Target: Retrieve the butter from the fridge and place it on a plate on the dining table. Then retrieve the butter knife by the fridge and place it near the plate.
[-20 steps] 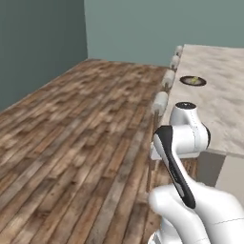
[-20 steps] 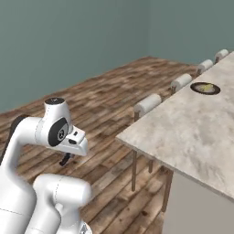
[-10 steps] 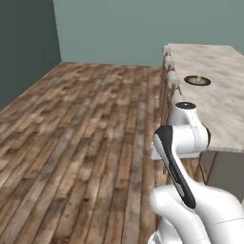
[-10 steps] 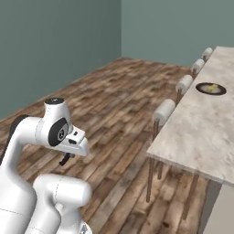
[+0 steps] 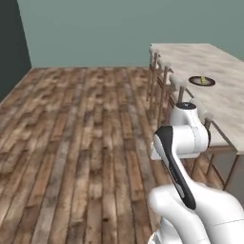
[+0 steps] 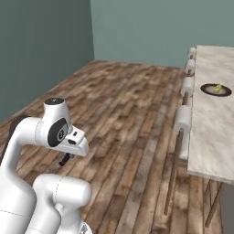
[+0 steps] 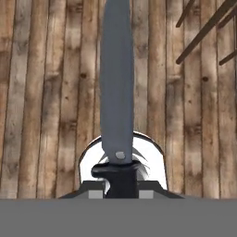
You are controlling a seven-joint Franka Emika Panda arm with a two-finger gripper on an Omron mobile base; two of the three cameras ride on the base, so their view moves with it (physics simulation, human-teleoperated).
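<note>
The arm is folded low over the wooden floor (image 5: 71, 143), hand pointing down. Its fingers (image 7: 102, 170) are shut on one butter knife (image 7: 116, 88), blade running away from the hand. One plate (image 6: 216, 89) carrying one butter (image 6: 218, 87) stick sits on the dining-table worktop (image 6: 205, 137).

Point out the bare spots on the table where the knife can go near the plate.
The table is bare all around the plate: the near stretch toward the robot and the far end. The butter takes up the plate. The claw holds the knife.
</note>
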